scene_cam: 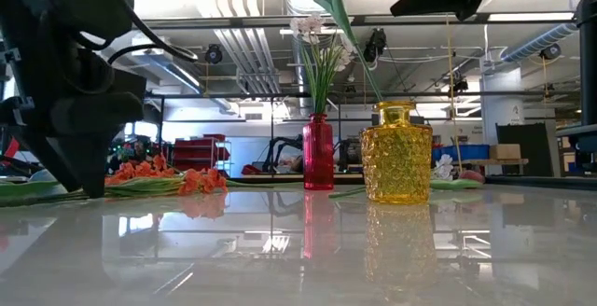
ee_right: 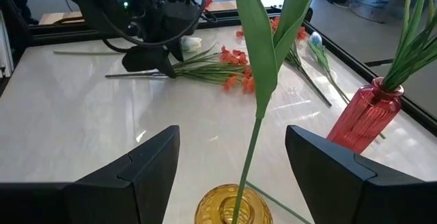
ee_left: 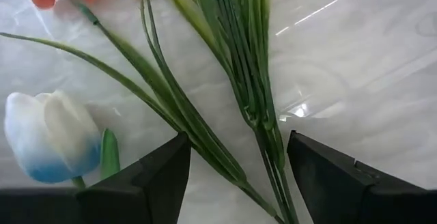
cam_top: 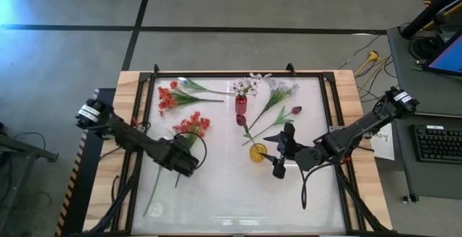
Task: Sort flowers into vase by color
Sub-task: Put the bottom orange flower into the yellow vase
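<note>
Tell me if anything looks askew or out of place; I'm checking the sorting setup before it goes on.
Nothing is spilled or broken. The dark red tulip leans steeply out of the yellow vase rather than standing upright like the white sprays in the red vase. Other flowers lie loose on the table, unsorted.

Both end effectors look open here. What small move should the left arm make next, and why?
Probably close the left end effector on the green stems lying between its fingers, then lift. It sits open and low over the red-orange flower on the table, with nothing gripped yet. The right end effector stands open over the yellow vase, which already holds a stem.
</note>
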